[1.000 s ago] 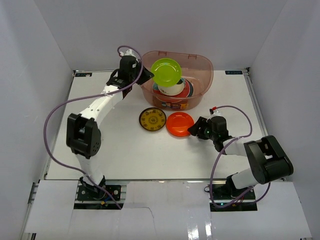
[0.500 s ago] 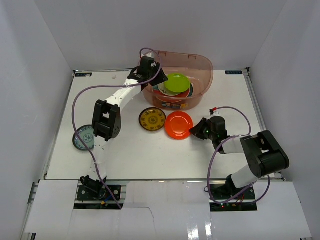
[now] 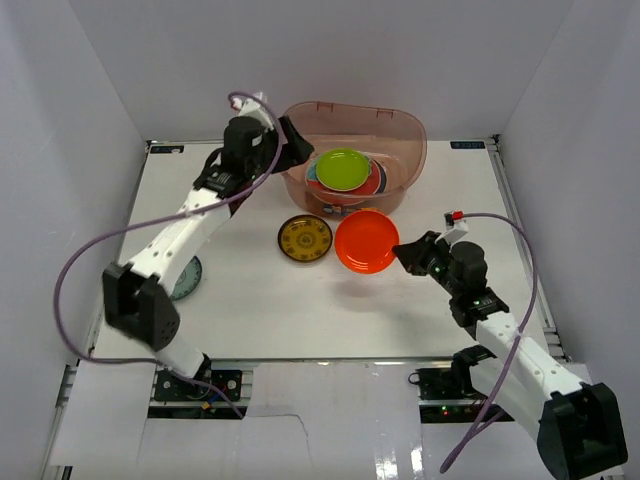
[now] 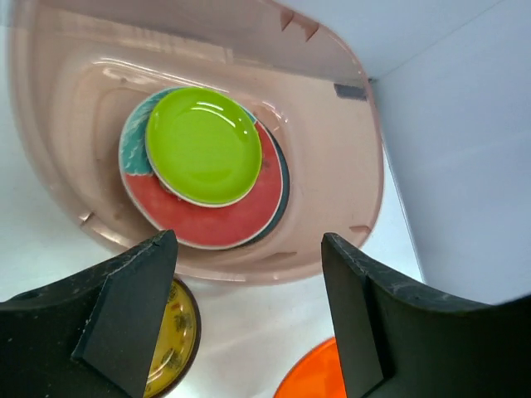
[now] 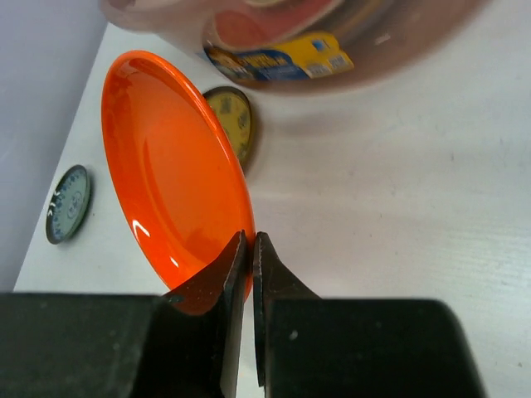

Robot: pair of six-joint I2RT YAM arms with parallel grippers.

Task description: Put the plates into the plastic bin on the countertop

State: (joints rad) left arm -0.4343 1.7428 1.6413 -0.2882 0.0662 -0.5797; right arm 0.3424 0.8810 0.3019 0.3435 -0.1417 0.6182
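Right wrist view is showing the right gripper [image 5: 249, 242] clamping the orange plate [image 5: 174, 166] by its rim, mid-frame, tilted just below the plastic bin [image 5: 431, 50]. Meanwhile the left gripper [image 4: 247, 240] is hanging wide open and empty over the bin's stacked plates [image 4: 207, 224]. That thin edge grip is risking the plate swivelling, slipping out, or clipping the bin wall.

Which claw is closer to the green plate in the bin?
Left. The left claw hangs open at the left rim of the bin, beside the green plate. The right claw is in front of the bin, shut on the orange plate.
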